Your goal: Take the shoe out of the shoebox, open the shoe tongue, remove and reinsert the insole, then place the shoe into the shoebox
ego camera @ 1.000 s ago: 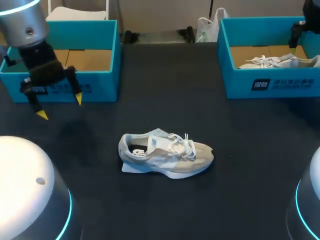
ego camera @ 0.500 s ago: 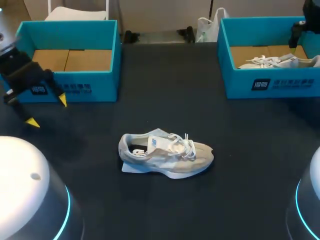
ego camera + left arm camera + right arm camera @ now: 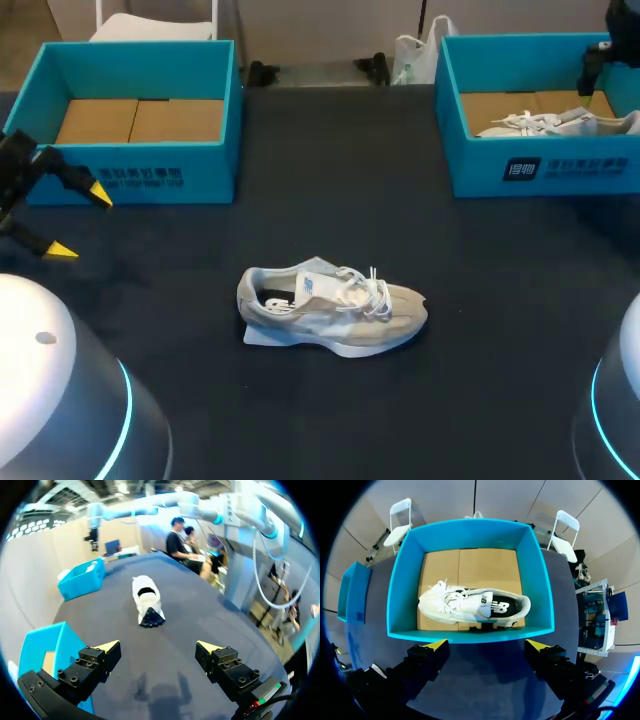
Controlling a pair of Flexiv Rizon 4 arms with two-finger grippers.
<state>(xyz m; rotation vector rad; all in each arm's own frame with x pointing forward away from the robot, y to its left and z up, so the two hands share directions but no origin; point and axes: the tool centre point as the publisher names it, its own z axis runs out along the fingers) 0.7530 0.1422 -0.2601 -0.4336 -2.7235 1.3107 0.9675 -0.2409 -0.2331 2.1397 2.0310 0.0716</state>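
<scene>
Spread wide and empty at the left gripper (image 3: 159,647) (image 3: 80,222): 2 yellow tips held apart over the bare dark table (image 3: 330,180), touching nothing. Just beside 1 of its fingers, the left shoebox (image 3: 50,645) (image 3: 130,175), teal and open-topped, with only a brown cardboard floor showing inside. Straight ahead of those fingers and well apart from them, the shoe (image 3: 147,602) (image 3: 330,310), grey and off-white, standing on its sole out on the table and not in either box. Heel end turned toward this gripper, toe pointing away, laces lying loose across the top. Farther off beyond the shoe, at the table's other end, the right shoebox (image 3: 82,580) (image 3: 540,165), also teal.

Likewise parted and holding nothing at the right gripper (image 3: 487,645), hanging above the table just outside 1 long wall of the right shoebox (image 3: 470,632), both fingers clear of it. Ahead of and below the fingers, inside that box, the 2nd shoe (image 3: 470,605) (image 3: 560,122), white with a dark insole showing inside, standing on its sole along the cardboard floor and closer to the wall nearest the gripper than to the far one. Between the 2 boxes, only the shoe on open table, near neither gripper.
</scene>
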